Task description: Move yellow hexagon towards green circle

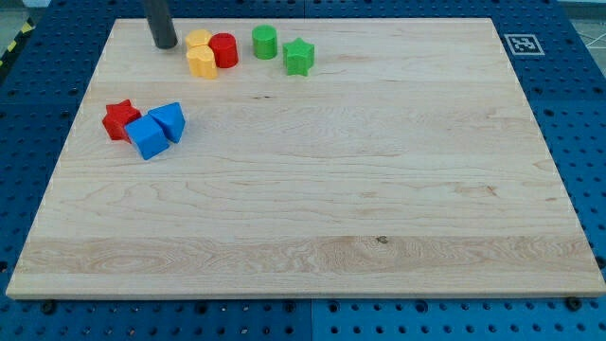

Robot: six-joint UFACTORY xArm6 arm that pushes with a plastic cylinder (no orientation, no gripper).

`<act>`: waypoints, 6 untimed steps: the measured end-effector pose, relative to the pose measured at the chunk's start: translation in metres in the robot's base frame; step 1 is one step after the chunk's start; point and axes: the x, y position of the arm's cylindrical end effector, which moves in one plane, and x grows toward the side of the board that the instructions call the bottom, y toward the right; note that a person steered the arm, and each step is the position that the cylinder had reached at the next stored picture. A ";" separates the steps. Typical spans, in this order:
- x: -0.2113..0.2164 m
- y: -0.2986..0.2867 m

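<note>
My tip (165, 44) rests on the board near the view's top left. Just to its right are two yellow blocks touching each other: an upper one (198, 40) that looks like the yellow hexagon, and a lower one that looks like a heart. A red cylinder (224, 49) touches both on their right. The green circle (264, 42) stands a short gap to the right of the red cylinder. My tip is about a block's width left of the yellow blocks and apart from them.
A green star (299, 57) lies just right of and below the green circle. A red star (120, 119), a blue cube (147, 137) and a blue triangle (169, 121) cluster at the left. A marker tag (522, 44) sits at the board's top right corner.
</note>
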 end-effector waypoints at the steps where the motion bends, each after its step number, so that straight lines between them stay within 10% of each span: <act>1: 0.019 0.011; 4: -0.004 0.092; 6: -0.002 0.021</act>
